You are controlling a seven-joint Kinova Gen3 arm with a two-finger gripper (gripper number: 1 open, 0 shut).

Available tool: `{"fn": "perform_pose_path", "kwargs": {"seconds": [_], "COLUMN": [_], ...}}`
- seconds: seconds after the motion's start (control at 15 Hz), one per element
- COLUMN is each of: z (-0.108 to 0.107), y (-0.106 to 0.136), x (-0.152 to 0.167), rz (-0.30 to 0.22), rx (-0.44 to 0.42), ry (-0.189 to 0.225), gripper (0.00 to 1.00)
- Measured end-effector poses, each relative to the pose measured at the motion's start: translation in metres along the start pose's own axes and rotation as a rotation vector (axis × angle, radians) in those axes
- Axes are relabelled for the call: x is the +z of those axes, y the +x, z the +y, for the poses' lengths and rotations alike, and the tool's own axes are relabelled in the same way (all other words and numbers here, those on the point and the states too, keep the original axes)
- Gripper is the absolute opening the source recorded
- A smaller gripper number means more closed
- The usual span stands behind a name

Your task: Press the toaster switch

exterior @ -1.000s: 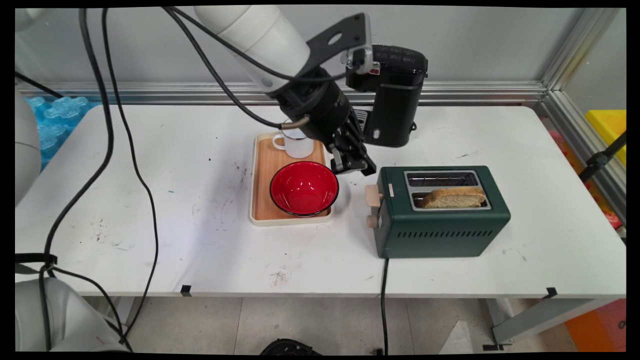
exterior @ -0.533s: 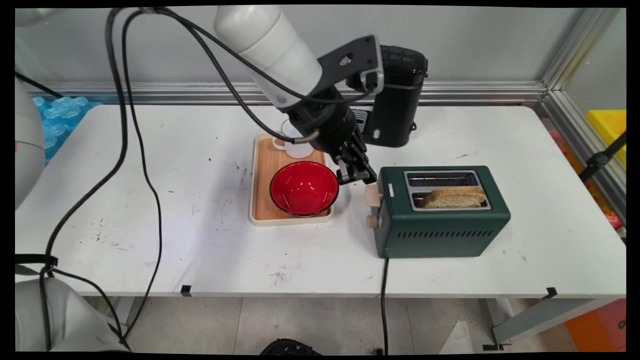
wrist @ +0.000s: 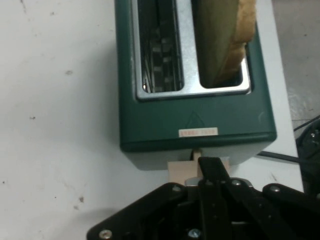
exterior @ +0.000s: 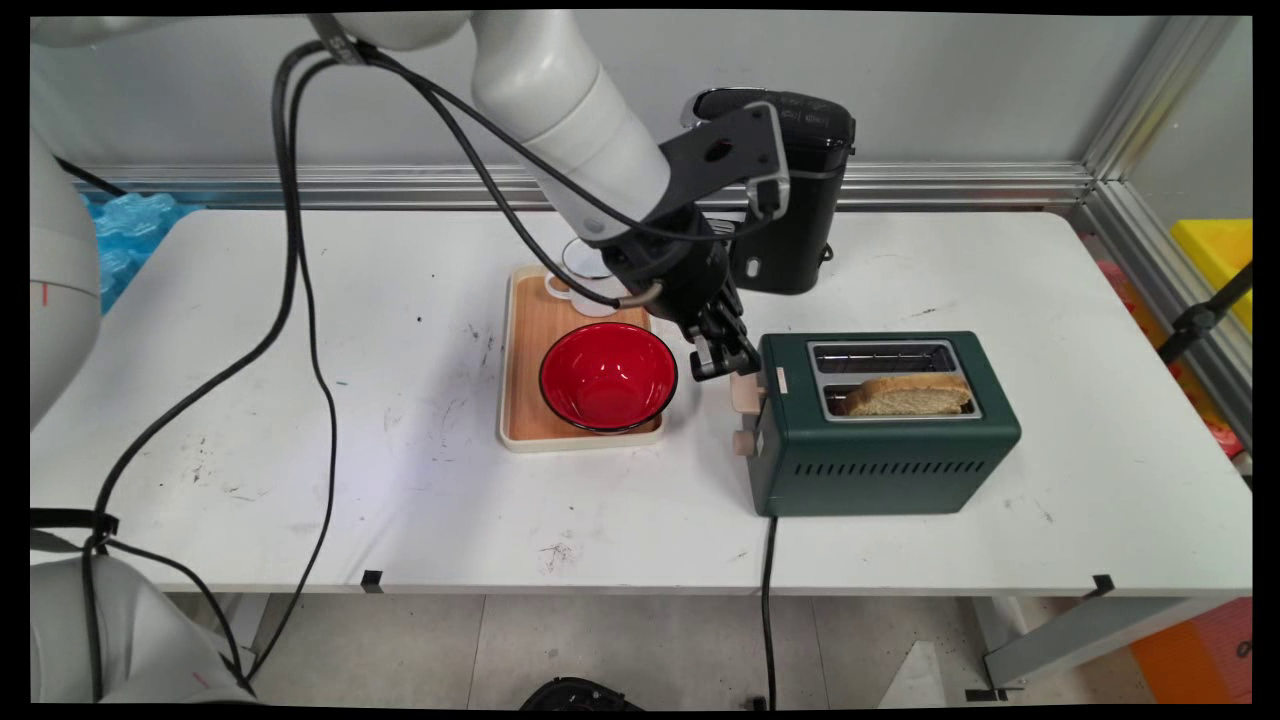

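Note:
A dark green two-slot toaster (exterior: pixel 880 430) stands right of centre on the table, seen from above in the hand view (wrist: pixel 195 120). A slice of bread (exterior: pixel 910 393) sits in its near slot (wrist: pixel 225 40); the other slot is empty. My black gripper (exterior: pixel 728 365) is shut with nothing between its fingers. Its tips (wrist: pixel 212 167) sit right over the beige lever (exterior: pixel 745 390) on the toaster's left end (wrist: pixel 177 172). Whether they press on the lever I cannot tell. A smaller beige knob (exterior: pixel 742 443) lies below the lever.
Left of the gripper a wooden tray (exterior: pixel 525 340) holds a red bowl (exterior: pixel 608 377) and a white mug (exterior: pixel 585 290). A black coffee machine (exterior: pixel 790 200) stands behind the arm. The toaster's black cord (exterior: pixel 768 600) hangs over the front edge.
The gripper has moved right and down from beside the red bowl's far rim to the toaster's lever. Nothing on the table has shifted.

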State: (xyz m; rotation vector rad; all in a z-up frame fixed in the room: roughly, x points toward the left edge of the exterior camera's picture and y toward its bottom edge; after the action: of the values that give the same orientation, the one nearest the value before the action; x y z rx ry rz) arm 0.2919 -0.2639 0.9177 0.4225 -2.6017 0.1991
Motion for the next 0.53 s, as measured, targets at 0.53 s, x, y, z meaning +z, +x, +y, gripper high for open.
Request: {"fn": "perform_pose_path", "kwargs": {"seconds": [0.53], "z": [0.0], "y": [-0.004], "x": [0.025], "rz": [-0.016], "rx": [-0.006], "ry": [0.011], "gripper": [0.0]}}
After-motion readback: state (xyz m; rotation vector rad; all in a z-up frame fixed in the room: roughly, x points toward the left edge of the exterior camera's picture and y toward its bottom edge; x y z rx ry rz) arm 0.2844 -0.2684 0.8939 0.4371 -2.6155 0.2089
